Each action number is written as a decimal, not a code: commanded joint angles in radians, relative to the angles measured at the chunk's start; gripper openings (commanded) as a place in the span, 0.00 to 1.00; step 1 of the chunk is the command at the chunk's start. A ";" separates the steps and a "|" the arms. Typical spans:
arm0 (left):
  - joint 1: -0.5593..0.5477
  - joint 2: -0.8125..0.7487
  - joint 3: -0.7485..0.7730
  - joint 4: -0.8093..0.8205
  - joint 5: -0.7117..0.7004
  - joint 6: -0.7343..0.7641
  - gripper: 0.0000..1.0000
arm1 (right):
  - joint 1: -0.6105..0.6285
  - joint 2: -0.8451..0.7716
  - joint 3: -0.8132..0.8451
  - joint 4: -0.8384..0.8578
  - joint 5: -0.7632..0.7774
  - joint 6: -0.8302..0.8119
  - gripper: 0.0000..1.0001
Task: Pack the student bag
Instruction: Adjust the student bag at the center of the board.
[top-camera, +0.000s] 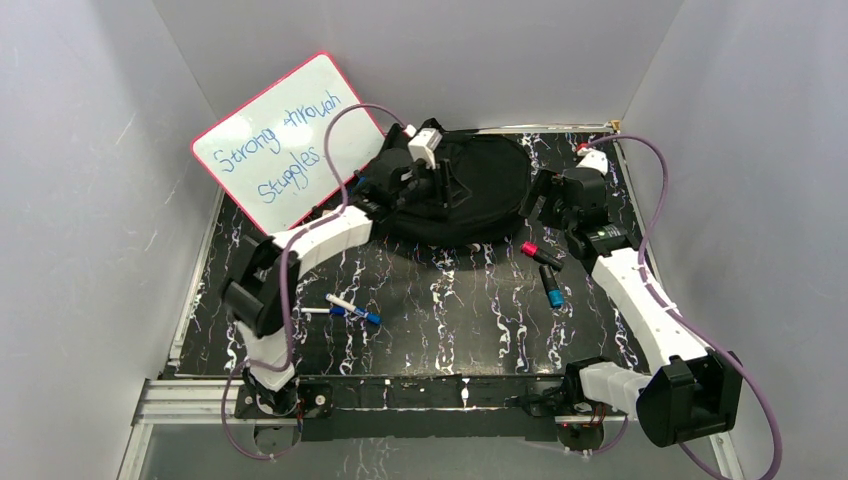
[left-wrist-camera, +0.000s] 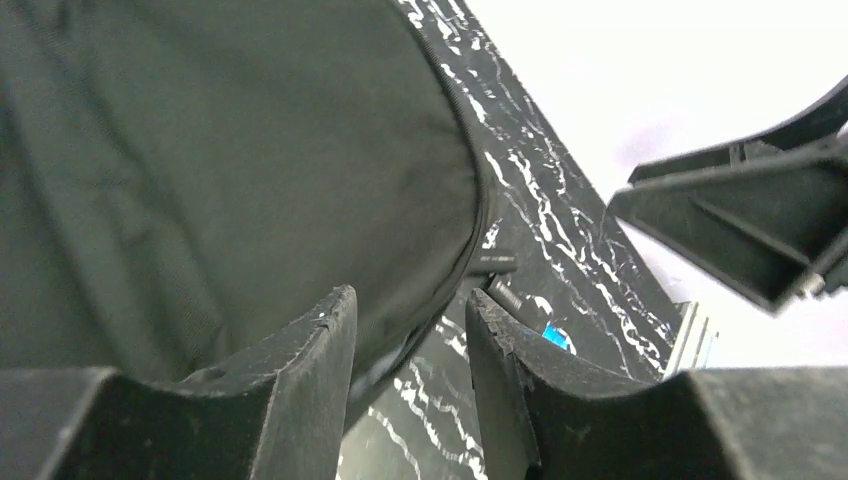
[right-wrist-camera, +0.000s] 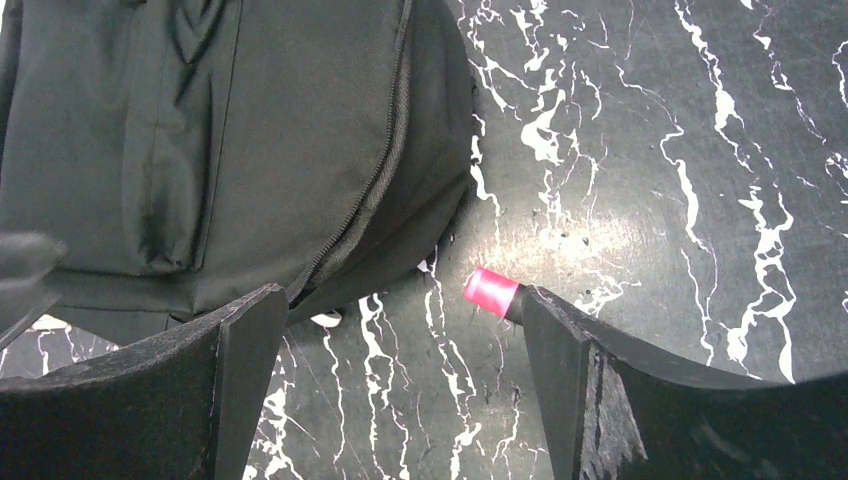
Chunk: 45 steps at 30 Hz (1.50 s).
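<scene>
The student bag (top-camera: 480, 190), a black soft backpack, lies at the back middle of the table. My left gripper (top-camera: 432, 186) hovers over its left part. In the left wrist view its jaws (left-wrist-camera: 410, 298) stand apart, the bag's (left-wrist-camera: 220, 160) rounded edge runs behind the left finger, and nothing is clamped. My right gripper (top-camera: 545, 200) is just right of the bag. In the right wrist view it (right-wrist-camera: 402, 295) is wide open over bare table, with the bag (right-wrist-camera: 230, 130) at the upper left and a red-capped marker (right-wrist-camera: 492, 291) beside its right finger.
A red-capped marker (top-camera: 540, 253) and a blue-capped marker (top-camera: 552, 285) lie right of centre. Two white-and-blue markers (top-camera: 352, 308) lie at the front left. A pink-framed whiteboard (top-camera: 280, 140) leans at the back left. Grey walls enclose the marbled table (top-camera: 450, 320).
</scene>
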<state>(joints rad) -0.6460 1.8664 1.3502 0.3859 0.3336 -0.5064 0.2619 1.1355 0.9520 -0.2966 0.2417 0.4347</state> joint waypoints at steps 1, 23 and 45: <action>0.018 -0.259 -0.136 -0.038 -0.113 0.075 0.43 | -0.007 0.008 0.062 0.071 0.026 0.001 0.95; 0.022 -0.805 -0.664 -0.245 -0.377 -0.021 0.44 | -0.166 0.884 0.705 -0.012 -0.358 -0.026 0.94; 0.023 -0.819 -0.758 -0.205 -0.412 -0.058 0.44 | -0.133 0.616 0.453 0.068 -0.467 0.073 0.00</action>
<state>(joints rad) -0.6247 1.0714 0.6113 0.1383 -0.0448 -0.5556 0.1009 1.9003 1.4208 -0.2543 -0.1791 0.4644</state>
